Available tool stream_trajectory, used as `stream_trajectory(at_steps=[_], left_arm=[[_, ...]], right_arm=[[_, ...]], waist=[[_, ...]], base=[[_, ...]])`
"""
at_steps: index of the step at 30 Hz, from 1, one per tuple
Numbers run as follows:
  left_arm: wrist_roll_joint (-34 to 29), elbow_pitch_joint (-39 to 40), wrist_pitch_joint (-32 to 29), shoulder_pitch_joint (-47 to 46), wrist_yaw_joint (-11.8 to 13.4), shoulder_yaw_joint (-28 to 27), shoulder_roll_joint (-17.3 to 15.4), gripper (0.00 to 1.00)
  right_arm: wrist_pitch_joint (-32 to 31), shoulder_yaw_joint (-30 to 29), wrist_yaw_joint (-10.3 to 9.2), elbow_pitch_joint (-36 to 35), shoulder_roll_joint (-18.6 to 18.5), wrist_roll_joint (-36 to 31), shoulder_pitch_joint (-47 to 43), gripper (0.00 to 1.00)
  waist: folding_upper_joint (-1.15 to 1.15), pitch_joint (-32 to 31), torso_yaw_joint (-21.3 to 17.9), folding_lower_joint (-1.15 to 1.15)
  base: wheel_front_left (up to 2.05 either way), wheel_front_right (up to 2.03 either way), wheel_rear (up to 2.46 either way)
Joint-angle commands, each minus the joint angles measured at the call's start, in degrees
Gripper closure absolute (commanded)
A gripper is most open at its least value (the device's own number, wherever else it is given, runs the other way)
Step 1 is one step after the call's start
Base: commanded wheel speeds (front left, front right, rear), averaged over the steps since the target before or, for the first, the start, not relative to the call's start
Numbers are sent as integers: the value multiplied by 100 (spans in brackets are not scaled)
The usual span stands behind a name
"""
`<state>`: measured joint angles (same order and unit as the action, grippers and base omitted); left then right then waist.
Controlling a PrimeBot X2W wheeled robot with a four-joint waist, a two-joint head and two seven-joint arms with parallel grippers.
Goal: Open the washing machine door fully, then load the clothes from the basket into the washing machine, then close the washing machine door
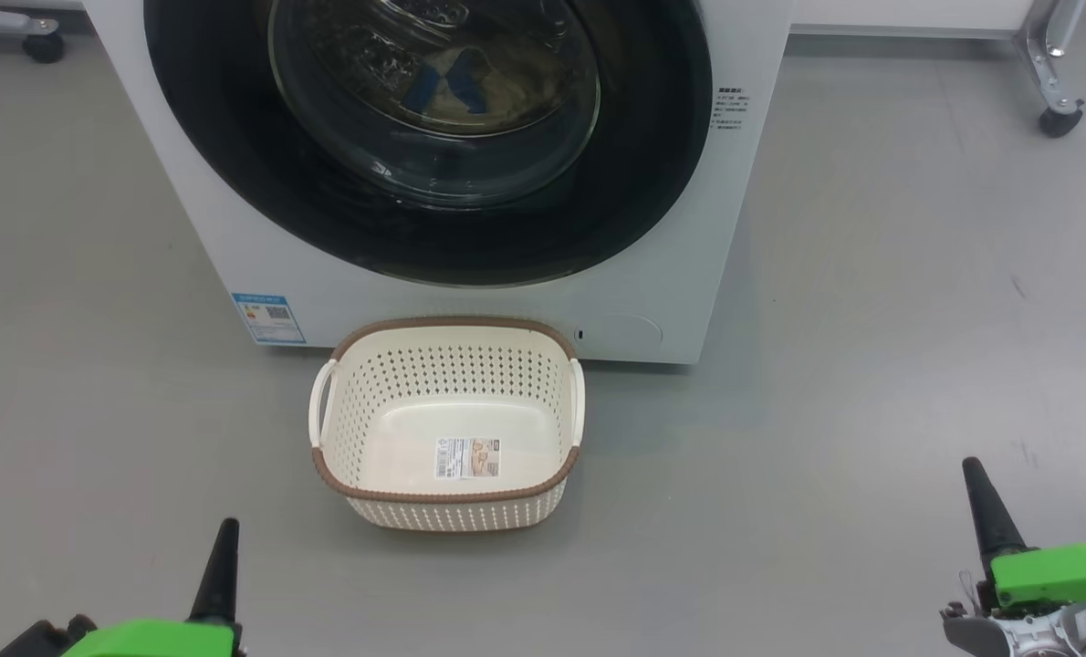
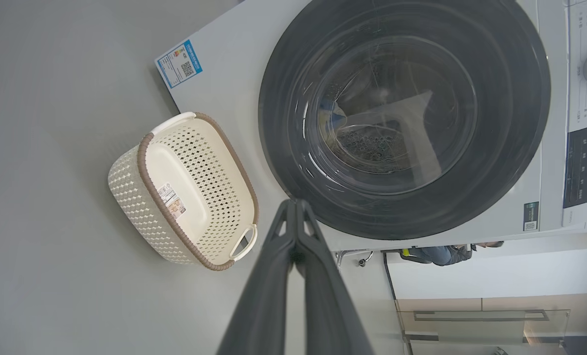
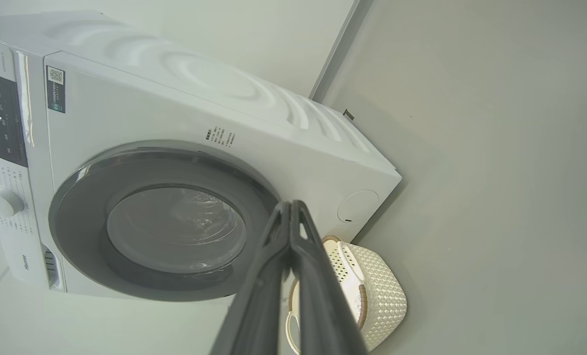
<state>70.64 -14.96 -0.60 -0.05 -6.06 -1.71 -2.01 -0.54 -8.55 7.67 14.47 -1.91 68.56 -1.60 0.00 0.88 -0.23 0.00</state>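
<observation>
The white washing machine (image 1: 470, 310) stands ahead with its round black-ringed door (image 1: 652, 137) shut flush against the front. Through the glass I see the cream clothes (image 1: 506, 91) with a blue patch inside the drum. The cream perforated basket (image 1: 443, 324) sits on the floor just in front of the machine, showing a bare floor with a label sticker. My left gripper (image 1: 224, 538) is shut at the lower left, well short of the basket. My right gripper (image 1: 976, 484) is shut at the lower right. In the left wrist view the left gripper (image 2: 296, 204) is shut before the door (image 2: 510, 98). The right gripper (image 3: 291, 204) is shut too.
Grey floor lies all around the basket (image 2: 130, 192). A blue sticker (image 1: 269, 317) marks the machine's lower left corner. Caster wheels of frames stand at the far left (image 1: 43, 46) and far right (image 1: 1059, 119). The control panel (image 3: 0, 123) sits above the door.
</observation>
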Motion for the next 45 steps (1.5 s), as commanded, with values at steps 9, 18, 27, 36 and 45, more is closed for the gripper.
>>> stream_trajectory(at_steps=[9,18,27,36,45], left_arm=[[631,137,-172,-378,-69,-256,-85,100],[1194,120,-321,-464,-96,-334,-90,100],[1756,102,-471,-551,-123,-412,-96,100],[2162,90,-579,-614,-143,-469,-100,100],[2160,90,-581,-614,-143,-472,-98,100]], right_arm=[[-180,127,-14,-132,-91,687,455,100],[-333,154,-16,-100,-93,1301,574,100],[-486,182,-17,-68,-96,1915,693,100],[-596,201,-19,-45,-97,2359,779,100],[-596,202,-19,-45,-97,2359,779,100]], waist=[[0,-19,6,0],[0,-37,13,0],[0,-56,19,0],[0,-70,23,0],[0,-70,23,0]], base=[[0,0,0],[0,0,0],[0,0,0],[0,0,0],[0,0,0]])
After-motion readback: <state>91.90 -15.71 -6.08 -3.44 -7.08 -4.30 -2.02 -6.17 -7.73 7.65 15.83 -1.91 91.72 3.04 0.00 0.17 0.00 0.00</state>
